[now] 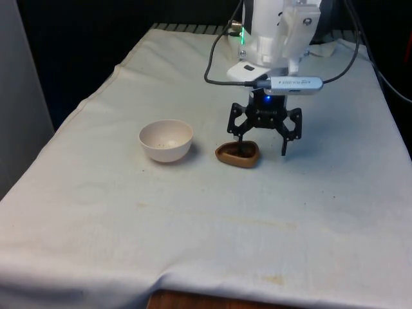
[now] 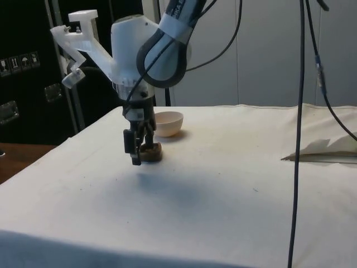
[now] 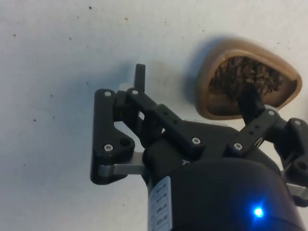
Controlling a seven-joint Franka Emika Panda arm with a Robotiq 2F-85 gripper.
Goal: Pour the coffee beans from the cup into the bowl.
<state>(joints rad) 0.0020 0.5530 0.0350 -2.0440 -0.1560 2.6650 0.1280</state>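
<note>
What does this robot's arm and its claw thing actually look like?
The arm is white and rounded, with a dark grey band at one joint and black cables looping from it. The gripper is black, built of bolted linkage bars with two thin fingers.

The white arm (image 1: 277,29) is reaching down from the far end of the bench (image 1: 193,219), its last joints bending so the wrist is pointing straight down. The black pincer (image 1: 261,145) is hanging vertically, low over the cloth, with its two fingers spread wide apart. In the front view, one fingertip (image 1: 240,149) is dipping inside the rim of the brown cup (image 1: 238,155), while the other is standing outside it on the front view's right, just above the cloth. In the side view the pincer (image 2: 140,151) is sitting close to the surface. The wrist view is showing the fingers (image 3: 139,77) open, one over the beans.
</note>
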